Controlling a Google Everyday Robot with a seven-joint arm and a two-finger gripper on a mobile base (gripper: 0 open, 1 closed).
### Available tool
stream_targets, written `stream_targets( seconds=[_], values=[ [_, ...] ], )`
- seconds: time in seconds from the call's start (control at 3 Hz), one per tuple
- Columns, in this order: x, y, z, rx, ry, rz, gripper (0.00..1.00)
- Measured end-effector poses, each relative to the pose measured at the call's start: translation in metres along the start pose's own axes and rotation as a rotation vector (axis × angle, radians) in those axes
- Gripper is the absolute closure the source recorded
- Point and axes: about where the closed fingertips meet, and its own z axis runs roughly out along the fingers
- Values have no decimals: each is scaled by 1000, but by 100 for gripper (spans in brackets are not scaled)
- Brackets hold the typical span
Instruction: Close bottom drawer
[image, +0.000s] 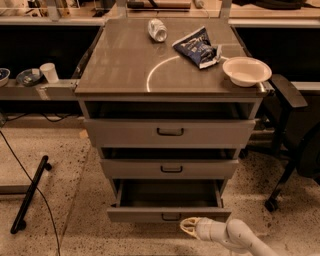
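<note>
Grey metal three-drawer cabinet (125, 75), centre of scene, on a speckled stone floor (75, 165).

Grey metal bottom drawer with small dark bar handle (150, 215): lowest of the three, pulled out toward the near side, its dark interior open to view.

Wider grey middle drawer (170, 169) and tallest grey top drawer (170, 132) sit above it, each with a dark gap over its front.

Cream-tipped gripper on a white jointed arm (189, 226): low at the near edge, coming in from the near right, just in front of the bottom drawer's front panel and just right of its handle. Contact with the panel: cannot tell. Clenched or released: cannot tell.

Cabinet top: white round bowl (247, 71) at the right edge; crumpled blue snack bag (199, 46) far right; silver can on its side (157, 29) at the far centre.

Black pole (31, 194) lies on the floor, left.
</note>
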Motion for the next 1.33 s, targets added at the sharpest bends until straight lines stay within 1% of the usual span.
stream_targets(
  seconds=[0.33, 0.67, 1.0, 1.33],
  values=[
    [0, 0, 0, 0, 0, 0, 13],
    [0, 0, 0, 0, 0, 0, 0],
    [0, 0, 0, 0, 0, 0, 0],
    [-9, -8, 12, -25, 17, 11, 0]
  ],
)
